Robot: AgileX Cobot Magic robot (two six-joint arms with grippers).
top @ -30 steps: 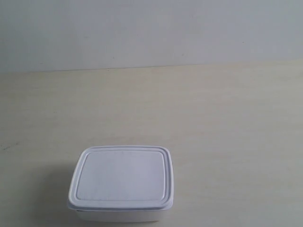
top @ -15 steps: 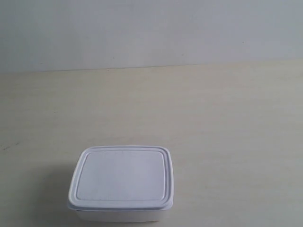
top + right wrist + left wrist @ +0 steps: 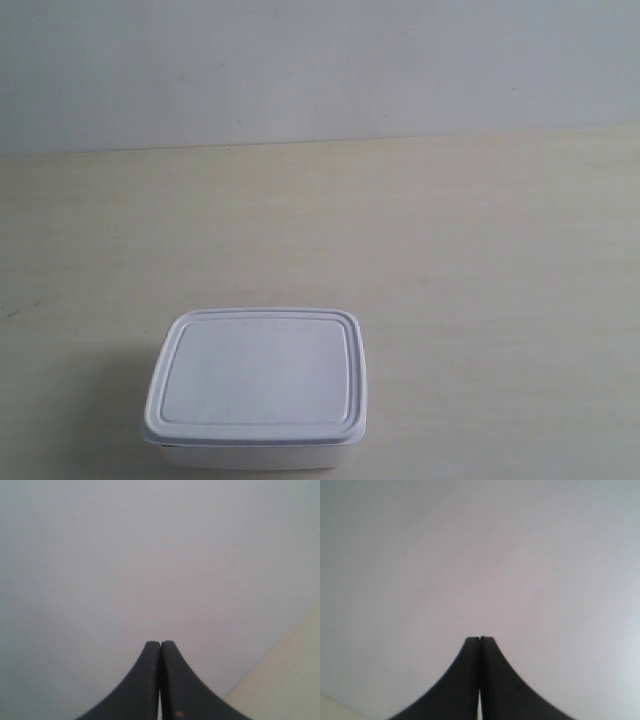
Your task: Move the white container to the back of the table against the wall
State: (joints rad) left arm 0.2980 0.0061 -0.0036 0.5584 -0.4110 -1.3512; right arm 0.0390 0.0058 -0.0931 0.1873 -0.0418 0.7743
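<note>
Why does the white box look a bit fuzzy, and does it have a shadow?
Exterior view: soft, even light, slightly blurry, no glare; the white container casts a faint shadow on the table at the view's left. Left wrist view: the left fingers are dark, soft-edged shapes against the plain wall. Right wrist view: the right fingers look the same.

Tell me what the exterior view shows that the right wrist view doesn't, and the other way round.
Only the exterior view shows the small white rectangular plastic container, lid on, sitting on the near part of the table, clearly apart from the wall. Only the right wrist view shows the right arm's black jaws, pressed shut with nothing between them. Both views show the plain pale grey-white wall and the pale cream wood-grain table, though the wrist view catches just a corner of it.
</note>
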